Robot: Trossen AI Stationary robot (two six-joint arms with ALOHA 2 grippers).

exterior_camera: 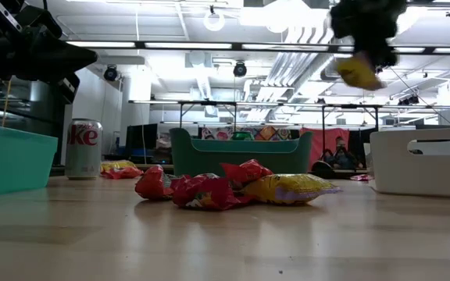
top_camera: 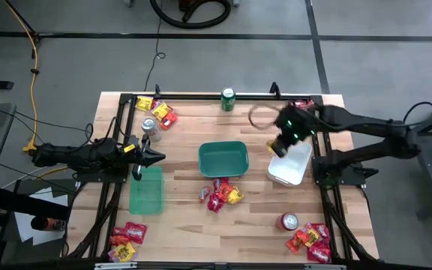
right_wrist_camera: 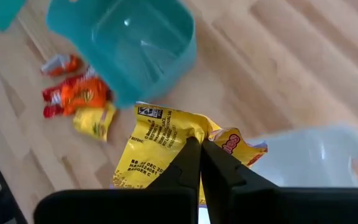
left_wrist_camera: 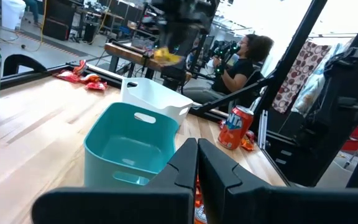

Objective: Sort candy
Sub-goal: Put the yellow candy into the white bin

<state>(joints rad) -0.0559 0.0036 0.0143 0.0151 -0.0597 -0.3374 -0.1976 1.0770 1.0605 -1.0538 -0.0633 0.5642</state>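
My right gripper [right_wrist_camera: 199, 144] is pinched tight on a yellow candy [right_wrist_camera: 166, 149] and holds it in the air over the white bin [top_camera: 291, 163], right of centre in the high view. My left gripper [top_camera: 156, 157] is closed on nothing at the left, by the top of the light green bin [top_camera: 146, 192]. More candy [top_camera: 221, 195] lies below the teal bin [top_camera: 223, 159] in the middle.
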